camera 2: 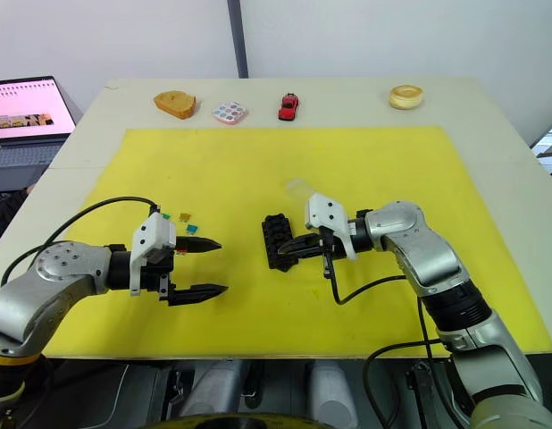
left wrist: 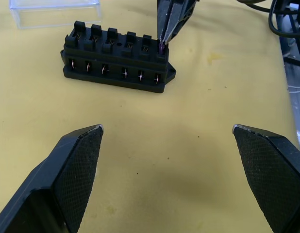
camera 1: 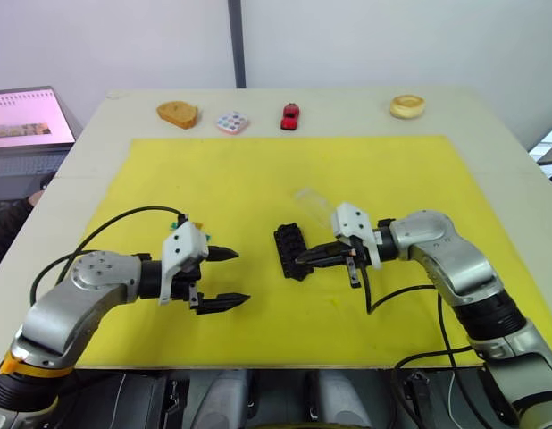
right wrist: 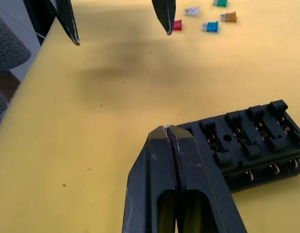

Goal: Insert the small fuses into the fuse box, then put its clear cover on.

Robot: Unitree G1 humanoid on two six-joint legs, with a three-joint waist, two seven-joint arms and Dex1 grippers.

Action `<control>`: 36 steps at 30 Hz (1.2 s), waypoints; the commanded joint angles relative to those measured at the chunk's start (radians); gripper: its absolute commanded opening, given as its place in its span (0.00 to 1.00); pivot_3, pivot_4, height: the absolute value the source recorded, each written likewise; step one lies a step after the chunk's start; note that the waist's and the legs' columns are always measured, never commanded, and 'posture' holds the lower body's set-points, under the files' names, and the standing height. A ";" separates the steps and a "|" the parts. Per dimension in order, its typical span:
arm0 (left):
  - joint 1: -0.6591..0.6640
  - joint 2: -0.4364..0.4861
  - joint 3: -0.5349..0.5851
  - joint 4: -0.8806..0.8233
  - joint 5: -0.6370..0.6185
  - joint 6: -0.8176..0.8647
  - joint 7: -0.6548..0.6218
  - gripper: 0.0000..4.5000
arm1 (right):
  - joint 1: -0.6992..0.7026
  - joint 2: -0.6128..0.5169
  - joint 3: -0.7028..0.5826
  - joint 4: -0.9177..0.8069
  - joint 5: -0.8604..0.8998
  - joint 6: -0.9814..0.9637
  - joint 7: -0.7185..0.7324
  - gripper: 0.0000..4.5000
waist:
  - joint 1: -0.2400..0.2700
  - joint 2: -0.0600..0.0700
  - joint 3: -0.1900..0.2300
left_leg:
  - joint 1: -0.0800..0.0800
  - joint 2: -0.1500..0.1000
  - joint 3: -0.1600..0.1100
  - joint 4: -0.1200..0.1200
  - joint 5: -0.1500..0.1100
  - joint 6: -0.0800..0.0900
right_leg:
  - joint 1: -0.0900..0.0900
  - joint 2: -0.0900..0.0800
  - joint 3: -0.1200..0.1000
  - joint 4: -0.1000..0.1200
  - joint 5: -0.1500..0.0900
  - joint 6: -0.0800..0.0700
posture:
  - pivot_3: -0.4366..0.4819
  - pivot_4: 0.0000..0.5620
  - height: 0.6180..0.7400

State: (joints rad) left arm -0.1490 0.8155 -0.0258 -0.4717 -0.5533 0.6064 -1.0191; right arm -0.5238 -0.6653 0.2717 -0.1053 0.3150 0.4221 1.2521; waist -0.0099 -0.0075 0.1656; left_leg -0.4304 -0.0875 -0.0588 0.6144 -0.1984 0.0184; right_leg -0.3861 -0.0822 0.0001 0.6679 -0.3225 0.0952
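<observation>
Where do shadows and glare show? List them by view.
Right wrist view: a dark shadow on the yellow mat beneath the open left end effector. Left wrist view: the clear cover glints along its edges; the fuse box casts a faint shadow, the right end effector shut on a purple fuse over it. Left eye view: the cover is a pale sheen.

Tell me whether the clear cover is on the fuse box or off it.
Off. The clear cover lies on the yellow mat just behind the fuse box, whose slots are uncovered.

Fuse box (camera 1: 291, 251) left of right hand (camera 1: 303, 259) (touching)
</observation>
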 commanded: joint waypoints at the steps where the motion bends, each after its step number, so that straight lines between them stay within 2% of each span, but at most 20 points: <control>1: 0.006 0.005 0.015 -0.005 0.001 -0.016 -0.003 1.00 | 0.016 -0.002 0.018 0.014 -0.029 -0.020 0.001 0.01 | 0.000 0.000 0.000 | 0.000 0.000 0.000 0.000 0.000 0.000 | 0.000 0.000 0.000 0.000 0.000 0.000 | 0.48 0.27 1.00; 19: 0.001 0.003 0.011 0.011 0.016 -0.039 -0.013 1.00 | 0.055 0.002 0.030 0.085 -0.054 -0.091 -0.004 0.01 | 0.001 0.000 0.000 | 0.004 0.000 0.000 0.000 0.000 0.000 | 0.005 0.000 0.000 0.000 0.000 0.000 | 0.48 0.27 1.00; 27: 0.003 0.006 0.024 0.035 0.015 -0.045 -0.019 1.00 | 0.047 0.038 -0.029 0.098 0.003 -0.064 -0.022 0.01 | 0.000 0.000 -0.001 | 0.005 0.000 0.000 0.000 0.000 0.000 | 0.005 0.000 0.000 -0.001 0.000 0.000 | 0.48 0.27 1.00; 31: -0.007 0.008 0.082 0.078 -0.022 -0.020 -0.016 1.00 | 0.017 0.047 -0.120 0.033 0.121 0.040 -0.039 0.01 | 0.001 0.000 0.000 | 0.004 0.000 0.000 0.000 0.000 0.000 | 0.005 0.000 0.000 -0.001 0.000 0.000 | 0.48 0.27 1.00; 36: -0.041 0.057 0.252 0.146 -0.138 0.086 -0.008 1.00 | -0.003 -0.006 -0.253 -0.078 0.289 0.268 -0.089 0.01 | 0.000 0.000 0.000 | 0.003 0.000 0.000 -0.001 0.000 0.000 | 0.002 0.000 0.000 0.000 0.000 0.000 | 0.48 0.27 1.00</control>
State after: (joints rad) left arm -0.1726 0.8443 0.1457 -0.3320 -0.6527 0.6717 -1.0299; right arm -0.5016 -0.6516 0.0840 -0.1307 0.5435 0.6355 1.1813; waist -0.0095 -0.0077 0.1656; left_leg -0.4279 -0.0874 -0.0592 0.6135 -0.1986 0.0185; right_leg -0.3843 -0.0822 0.0000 0.6674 -0.3226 0.0951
